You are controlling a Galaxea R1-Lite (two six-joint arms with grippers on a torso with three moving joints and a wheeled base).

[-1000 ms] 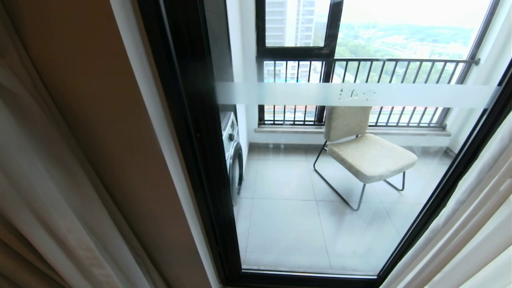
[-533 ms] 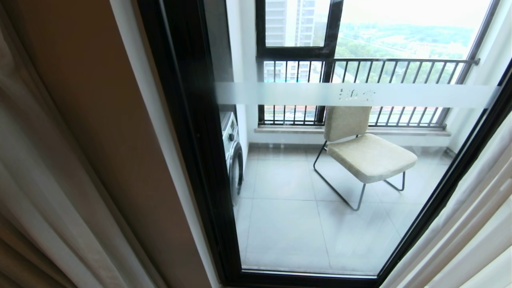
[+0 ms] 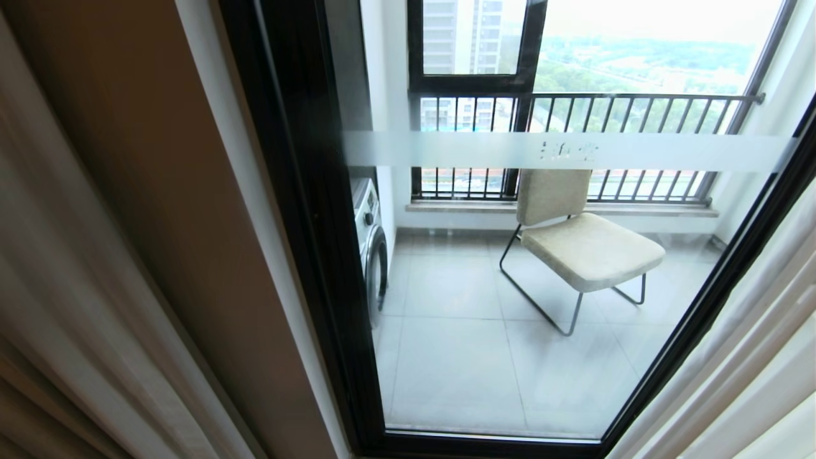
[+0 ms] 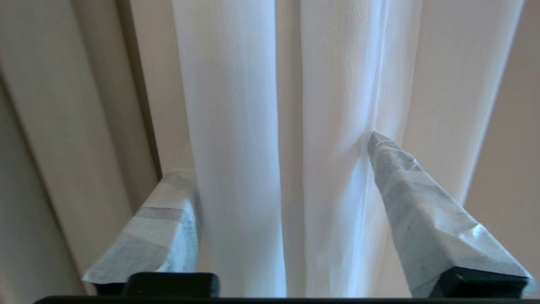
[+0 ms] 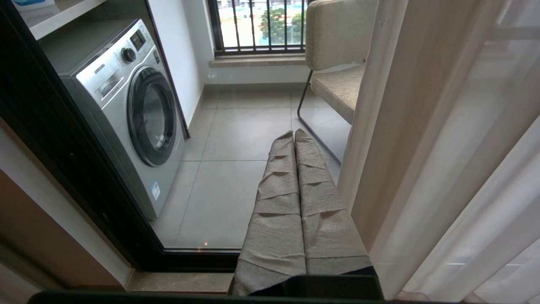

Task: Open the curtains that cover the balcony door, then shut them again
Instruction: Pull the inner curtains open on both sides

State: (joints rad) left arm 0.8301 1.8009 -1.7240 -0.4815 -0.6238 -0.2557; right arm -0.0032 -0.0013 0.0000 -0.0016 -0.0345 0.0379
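The balcony door (image 3: pixel 510 287) is uncovered in the head view, with its black frame (image 3: pixel 299 223) and frosted band (image 3: pixel 446 150). The curtains hang bunched at both sides, on the left (image 3: pixel 57 287) and on the right (image 3: pixel 752 357). Neither arm shows in the head view. My left gripper (image 4: pixel 277 154) is open, and folds of white sheer (image 4: pixel 232 126) hang loose between its fingers. One fingertip (image 4: pixel 377 141) touches a fold. Thick beige fabric (image 4: pixel 50 126) hangs beside them. My right gripper (image 5: pixel 294 134) is shut and empty, pointing level at the door, next to the right curtains (image 5: pixel 422 126).
Behind the glass stand a washing machine (image 5: pixel 126 114) and a beige chair (image 3: pixel 586 248) on the tiled balcony floor. A barred railing (image 3: pixel 574 99) runs along the far window. A brown wall strip (image 3: pixel 146 191) lies between the left curtain and the door frame.
The folds of the left curtain have shifted and smoothed a little in the head view. The door, the balcony and the right curtain look the same.
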